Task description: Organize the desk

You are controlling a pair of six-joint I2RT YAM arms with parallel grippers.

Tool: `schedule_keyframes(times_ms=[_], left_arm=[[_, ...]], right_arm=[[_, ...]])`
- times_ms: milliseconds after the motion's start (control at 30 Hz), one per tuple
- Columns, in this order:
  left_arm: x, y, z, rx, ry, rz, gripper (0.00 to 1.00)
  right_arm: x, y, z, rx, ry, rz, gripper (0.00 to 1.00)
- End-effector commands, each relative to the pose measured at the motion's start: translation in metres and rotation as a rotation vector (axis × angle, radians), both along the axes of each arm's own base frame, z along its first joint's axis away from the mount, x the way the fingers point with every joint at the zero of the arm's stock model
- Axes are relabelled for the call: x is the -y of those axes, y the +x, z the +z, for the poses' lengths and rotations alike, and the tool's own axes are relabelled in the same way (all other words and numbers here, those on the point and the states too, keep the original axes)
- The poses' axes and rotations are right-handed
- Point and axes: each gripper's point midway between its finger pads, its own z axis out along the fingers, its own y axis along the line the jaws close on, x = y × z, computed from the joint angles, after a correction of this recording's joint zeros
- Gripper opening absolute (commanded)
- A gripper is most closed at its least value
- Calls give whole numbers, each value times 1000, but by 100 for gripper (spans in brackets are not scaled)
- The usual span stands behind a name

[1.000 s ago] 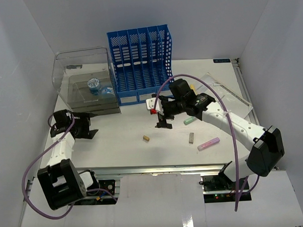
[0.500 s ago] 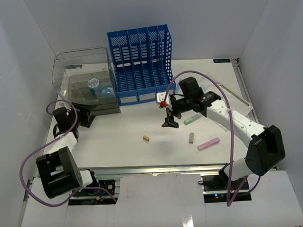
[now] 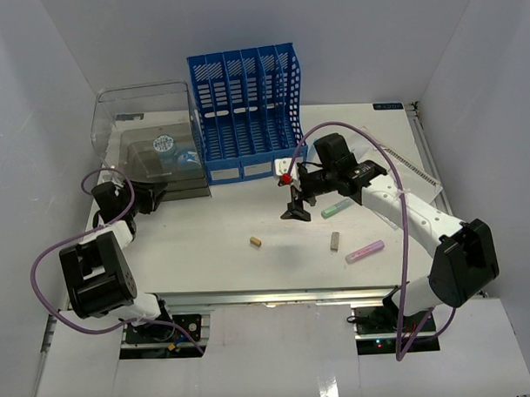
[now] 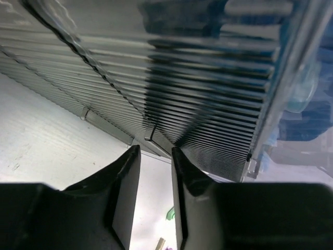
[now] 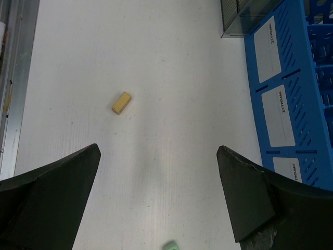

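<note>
The white desk holds scattered small items: a yellow block, a green piece, a grey block and a pink marker. My right gripper hovers over the desk's middle, wide open and empty, with the yellow block ahead of it. My left gripper sits at the front edge of the clear plastic box. Its jaws stand a narrow gap apart with the box's ribbed edge and the desk showing between them.
A blue slotted file rack stands at the back centre beside the clear box, which holds a blue roll. A spiral notebook lies at the back right, partly under my right arm. Metal rails edge the desk.
My left gripper has moved back up to the clear box's front edge and its jaws have narrowed. My right gripper shifted right and slightly back, then held still, open.
</note>
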Motion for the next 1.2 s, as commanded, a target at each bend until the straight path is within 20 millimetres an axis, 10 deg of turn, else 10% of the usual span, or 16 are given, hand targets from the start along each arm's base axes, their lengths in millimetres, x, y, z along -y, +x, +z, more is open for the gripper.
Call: schedule_keyframes(times_ms=[0, 367, 933, 1000, 1100, 1167], left_arm=[[-5, 14, 9, 61, 36, -10, 37], [-3, 1, 4, 86, 11, -50, 2], [29, -94, 1, 25, 26, -53, 0], [28, -96, 3, 22, 33, -51, 11], [22, -91, 8, 3, 71, -47, 61], [21, -93, 8, -26, 86, -62, 75]], right_arm=[[0, 1, 0, 0, 18, -11, 100], [17, -2, -8, 9, -9, -62, 100], [48, -11, -32, -12, -27, -169, 100], [52, -12, -34, -10, -33, -182, 100], [57, -13, -34, -10, -35, -207, 100], [60, -12, -33, -13, -39, -230, 97]])
